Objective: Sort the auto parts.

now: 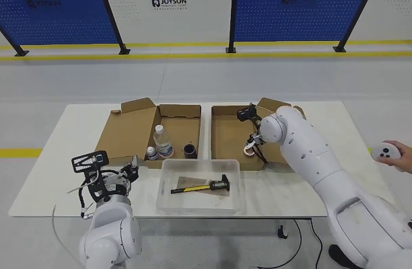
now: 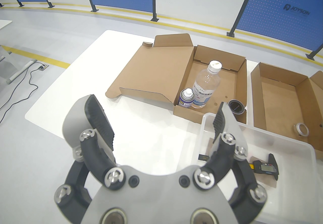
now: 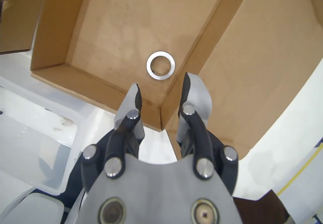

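A metal ring [image 3: 161, 65] lies flat on the floor of the right cardboard box [image 3: 50, 20], close to the box's near right corner. The right wrist view gives it plainly, with the right gripper [image 3: 161, 82] poised above that corner, its fingers [image 3: 187, 83] moderately apart and holding nothing. From above, the same arm crosses the box just beyond the bin's far right corner and covers much of the spot. The left wrist view supplies the rest. A digital caliper [image 2: 265, 167] rests on a scrap of cardboard [image 2: 267, 183] inside the bin. In the left cardboard box [image 2: 151, 71], just beyond the bin's far left side, stand a water bottle [image 2: 207, 86], a small spray can [image 2: 186, 99] and a dark round part [image 2: 236, 107]. The left gripper [image 2: 156, 104] hangs off the bin's left end over the white table [image 1: 58, 168], spread wide and empty.
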